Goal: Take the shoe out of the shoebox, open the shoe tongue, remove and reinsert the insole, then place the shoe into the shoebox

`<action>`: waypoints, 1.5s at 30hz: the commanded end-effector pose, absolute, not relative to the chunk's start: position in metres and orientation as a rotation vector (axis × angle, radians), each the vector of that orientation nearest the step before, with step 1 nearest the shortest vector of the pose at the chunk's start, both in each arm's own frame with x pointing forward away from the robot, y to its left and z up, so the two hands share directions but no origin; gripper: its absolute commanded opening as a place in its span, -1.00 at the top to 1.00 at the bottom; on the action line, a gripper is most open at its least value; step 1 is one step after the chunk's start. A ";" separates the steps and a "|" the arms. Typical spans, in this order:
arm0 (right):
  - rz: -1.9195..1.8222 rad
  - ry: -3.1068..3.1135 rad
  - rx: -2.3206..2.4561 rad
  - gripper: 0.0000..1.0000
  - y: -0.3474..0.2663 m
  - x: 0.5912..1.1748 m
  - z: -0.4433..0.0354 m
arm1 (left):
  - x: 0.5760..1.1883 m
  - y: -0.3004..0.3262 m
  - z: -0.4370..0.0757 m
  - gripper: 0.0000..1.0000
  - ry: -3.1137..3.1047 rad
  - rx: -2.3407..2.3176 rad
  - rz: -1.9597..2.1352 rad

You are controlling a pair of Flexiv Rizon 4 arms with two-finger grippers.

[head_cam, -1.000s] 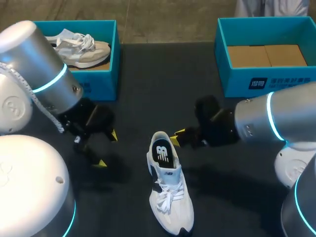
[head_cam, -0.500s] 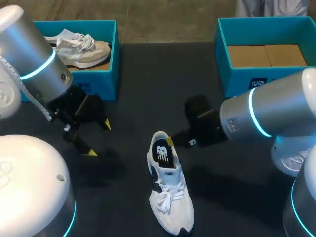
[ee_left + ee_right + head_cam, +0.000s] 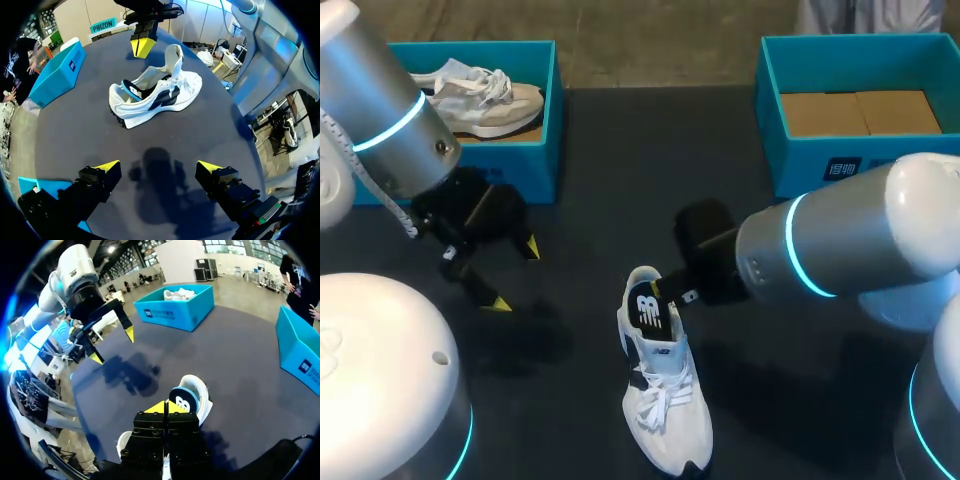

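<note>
Shoe (image 3: pixel 662 385): table (image 3: pixel 620 170), near middle. Right gripper (image 3: pixel 660 291): jaws pressed together, at heel. Left gripper (image 3: pixel 515 275): jaws wide, well apart.

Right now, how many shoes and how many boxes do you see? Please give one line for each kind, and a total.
Shoes: 2, the loose shoe and the boxed shoe.
Boxes: 2, the left box and the right box.
Total: 4.

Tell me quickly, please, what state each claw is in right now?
Left claw: open, holding nothing.
Right claw: closed, apparently on nothing.
</note>
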State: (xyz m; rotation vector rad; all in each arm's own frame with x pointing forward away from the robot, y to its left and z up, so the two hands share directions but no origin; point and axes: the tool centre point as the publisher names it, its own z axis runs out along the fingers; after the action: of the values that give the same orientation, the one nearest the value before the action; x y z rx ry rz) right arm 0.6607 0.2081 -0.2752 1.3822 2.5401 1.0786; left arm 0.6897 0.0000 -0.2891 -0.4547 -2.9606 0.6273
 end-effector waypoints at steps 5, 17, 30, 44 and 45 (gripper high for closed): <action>0.721 2.250 1.507 1.00 0.217 0.653 -0.281 | 0.708 0.014 -0.282 -1.00 -2.948 -0.488 0.627; 0.603 2.195 1.592 1.00 0.230 0.652 -0.296 | 0.719 0.025 -0.268 -1.00 -2.951 -0.498 0.617; 0.642 2.226 1.627 1.00 0.242 0.663 -0.313 | 0.736 0.035 -0.257 -1.00 -2.942 -0.485 0.634; 0.657 2.154 1.706 1.00 0.226 0.677 -0.319 | 0.736 0.035 -0.257 -1.00 -2.942 -0.485 0.634; 0.671 2.164 1.714 1.00 0.226 0.677 -0.321 | 0.736 0.035 -0.257 -1.00 -2.942 -0.485 0.634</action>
State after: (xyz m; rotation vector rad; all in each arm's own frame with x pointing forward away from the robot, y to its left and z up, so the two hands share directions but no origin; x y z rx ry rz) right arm 0.6807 0.2235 -0.3097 1.6735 2.1932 0.6338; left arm 0.7363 0.0353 -0.2569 -0.4852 -2.9411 0.6385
